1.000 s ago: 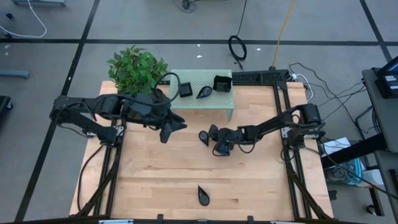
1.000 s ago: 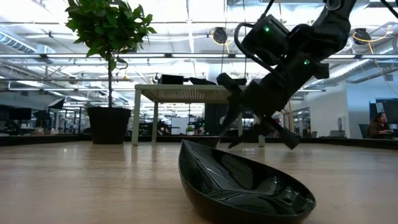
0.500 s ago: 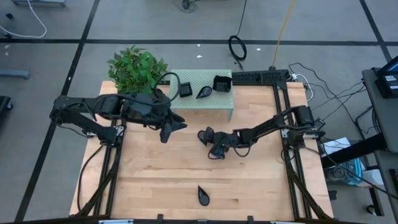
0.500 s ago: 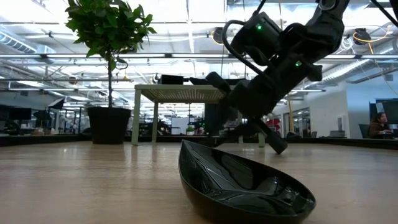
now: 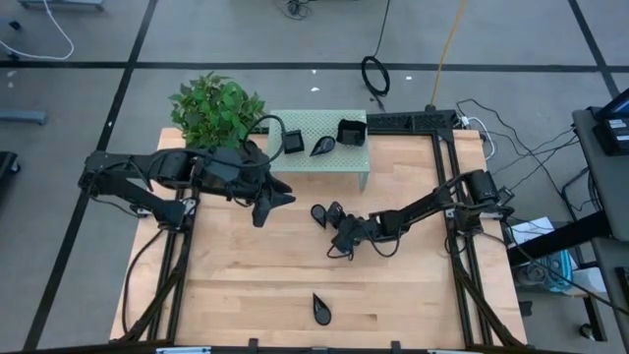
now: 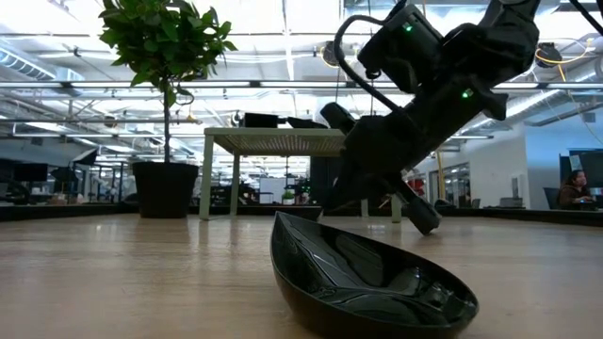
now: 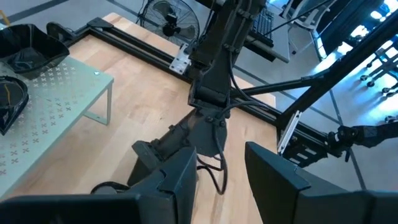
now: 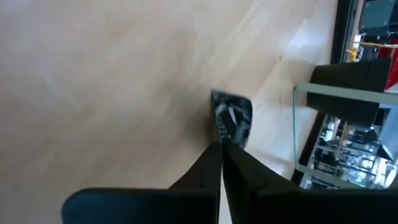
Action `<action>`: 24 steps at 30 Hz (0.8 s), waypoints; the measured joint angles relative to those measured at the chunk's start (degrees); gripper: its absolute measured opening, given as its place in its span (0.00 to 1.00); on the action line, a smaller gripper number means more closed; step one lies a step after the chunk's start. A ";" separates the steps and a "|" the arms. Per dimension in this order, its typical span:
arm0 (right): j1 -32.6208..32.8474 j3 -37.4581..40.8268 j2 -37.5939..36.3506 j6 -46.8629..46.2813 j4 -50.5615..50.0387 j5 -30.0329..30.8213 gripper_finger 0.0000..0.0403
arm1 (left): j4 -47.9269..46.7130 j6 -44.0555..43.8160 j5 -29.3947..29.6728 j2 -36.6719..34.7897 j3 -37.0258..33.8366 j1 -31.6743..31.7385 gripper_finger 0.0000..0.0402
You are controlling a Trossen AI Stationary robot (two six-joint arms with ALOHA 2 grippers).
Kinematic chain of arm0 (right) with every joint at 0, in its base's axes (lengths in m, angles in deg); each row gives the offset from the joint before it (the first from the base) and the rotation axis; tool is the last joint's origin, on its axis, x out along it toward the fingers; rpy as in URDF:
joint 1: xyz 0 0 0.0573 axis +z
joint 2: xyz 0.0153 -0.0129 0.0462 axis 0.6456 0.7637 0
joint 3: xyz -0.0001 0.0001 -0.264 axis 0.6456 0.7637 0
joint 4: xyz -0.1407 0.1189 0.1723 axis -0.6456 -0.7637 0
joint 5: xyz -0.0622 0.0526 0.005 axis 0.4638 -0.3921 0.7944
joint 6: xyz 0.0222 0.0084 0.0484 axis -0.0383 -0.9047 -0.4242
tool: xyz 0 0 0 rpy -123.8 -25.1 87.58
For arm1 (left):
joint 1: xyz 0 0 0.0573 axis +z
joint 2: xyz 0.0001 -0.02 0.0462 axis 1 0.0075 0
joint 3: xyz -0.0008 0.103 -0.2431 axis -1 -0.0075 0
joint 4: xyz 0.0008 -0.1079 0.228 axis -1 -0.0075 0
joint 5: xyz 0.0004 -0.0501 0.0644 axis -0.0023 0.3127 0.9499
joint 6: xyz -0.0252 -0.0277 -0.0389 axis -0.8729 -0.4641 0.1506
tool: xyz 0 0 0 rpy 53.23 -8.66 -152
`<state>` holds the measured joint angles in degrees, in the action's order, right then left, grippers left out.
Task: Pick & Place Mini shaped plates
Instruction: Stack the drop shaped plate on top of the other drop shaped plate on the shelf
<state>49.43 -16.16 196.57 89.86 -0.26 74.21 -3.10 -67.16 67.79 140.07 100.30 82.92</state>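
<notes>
A small glossy black mini plate (image 5: pixel 317 212) lies on the wooden table just in front of the green stand (image 5: pixel 346 165). My right gripper (image 8: pixel 220 138) comes in low from the right and is shut at this plate (image 8: pixel 233 115). Three more plates rest on the stand's top: a square (image 5: pixel 293 143), a teardrop (image 5: pixel 321 147) and a wavy-edged one (image 5: pixel 351 131). Another teardrop plate (image 5: pixel 320 309) sits near the table's front edge and fills the low view (image 6: pixel 377 282). My left gripper (image 7: pixel 217 180) hangs open above the table's left half (image 5: pixel 267 202), holding nothing. My right gripper has its two fingertips together on the plate's near rim (image 8: pixel 219 127), pinched only at their free ends. The fingers slant down from the table's right side. The plate still looks to sit on the wood; the fingertips cover the exact place of contact.
A potted plant (image 5: pixel 216 108) stands at the table's far left corner beside the stand. Black frame rails run along the left (image 5: pixel 162 265) and right (image 5: pixel 472 285) table edges. Bare wood lies between the held plate and the front teardrop plate.
My right gripper has slid a little toward the table's left and near edge, rolled its wrist, and shut its fingers from wide open onto the plate's rim. The plate has shifted slightly toward the table's left. My left arm has kept still.
</notes>
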 joint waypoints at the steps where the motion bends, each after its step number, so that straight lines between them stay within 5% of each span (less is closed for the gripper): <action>1: 0.29 0.00 0.00 -0.41 0.02 -0.24 0.00 | 0.00 0.00 -0.02 0.00 0.00 0.00 0.35; 18: 1.58 0.00 -0.09 -15.31 0.33 0.20 0.25 | -0.01 -0.38 -0.07 0.00 0.00 -0.02 0.35; 24: 1.64 -2.33 0.02 -32.42 -5.08 -0.13 0.33 | 0.00 -1.14 -0.07 0.00 0.00 -0.02 0.35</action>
<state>51.07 -18.49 196.59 57.43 -5.33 74.08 -3.10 -68.31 67.73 140.07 100.30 82.89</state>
